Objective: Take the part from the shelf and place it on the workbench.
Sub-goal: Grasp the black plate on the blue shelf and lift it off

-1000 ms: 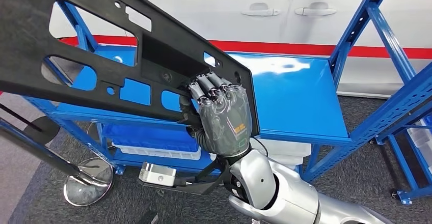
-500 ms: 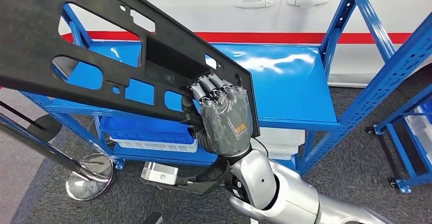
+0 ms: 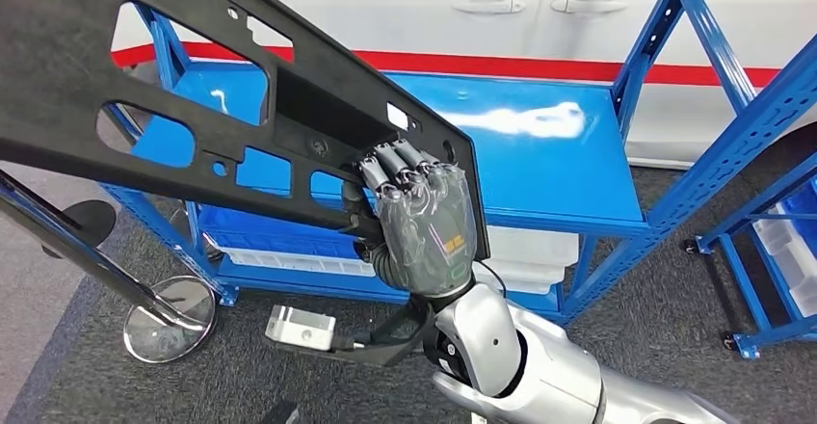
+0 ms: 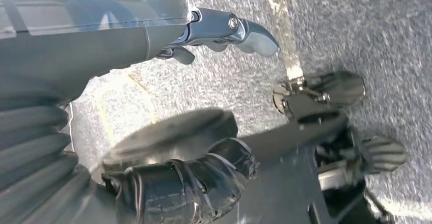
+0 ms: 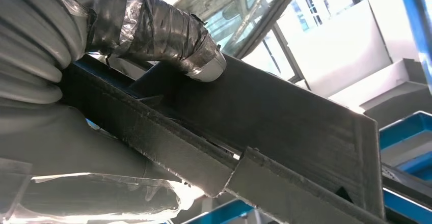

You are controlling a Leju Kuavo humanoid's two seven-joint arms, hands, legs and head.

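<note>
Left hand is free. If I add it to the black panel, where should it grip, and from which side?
Probably the long bar along the black panel's lower edge, beside a cutout, coming from below like the right hand at the other end. The bar is narrow enough to wrap, and that end hangs unsupported.

Item count: one black part (image 3: pixel 193 87); two blue shelves (image 3: pixel 568 169); two robot hands, right (image 3: pixel 424 226) and left (image 4: pixel 168 183); two white door handles (image 3: pixel 487 4) behind the main shelf; one round chrome base (image 3: pixel 169 318) beside the main shelf.
</note>
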